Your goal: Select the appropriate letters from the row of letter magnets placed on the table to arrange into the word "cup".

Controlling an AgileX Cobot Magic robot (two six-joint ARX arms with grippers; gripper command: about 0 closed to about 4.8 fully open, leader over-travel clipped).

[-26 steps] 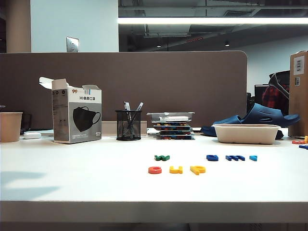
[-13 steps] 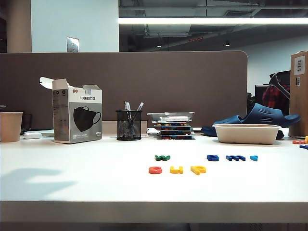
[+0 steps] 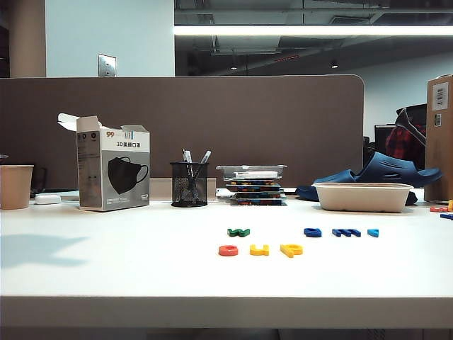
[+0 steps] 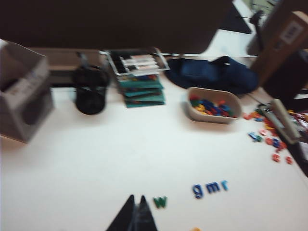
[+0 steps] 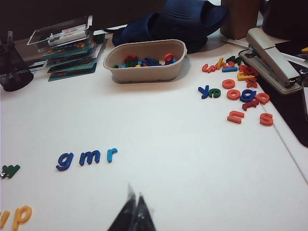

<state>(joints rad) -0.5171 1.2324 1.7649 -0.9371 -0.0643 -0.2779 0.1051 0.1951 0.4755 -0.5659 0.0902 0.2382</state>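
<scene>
The red "c" [image 3: 228,250], yellow "u" [image 3: 259,249] and yellow "p" [image 3: 291,249] plastic magnets look light, stiff and thin; pinch their outer edges. The left gripper [image 4: 135,214] and right gripper [image 5: 134,213] hover above the white table [image 3: 106,269], both pressed together and empty.

Mask box [image 3: 113,172]: "3D", "99", Chinese characters.
Table [image 3: 141,269], front row: red c [image 3: 228,250], yellow u [image 3: 259,249], yellow p [image 3: 291,249].
Back row: green w [image 5: 9,171]; blue g [image 5: 64,160], m [image 5: 90,157], r [image 5: 111,154].
</scene>
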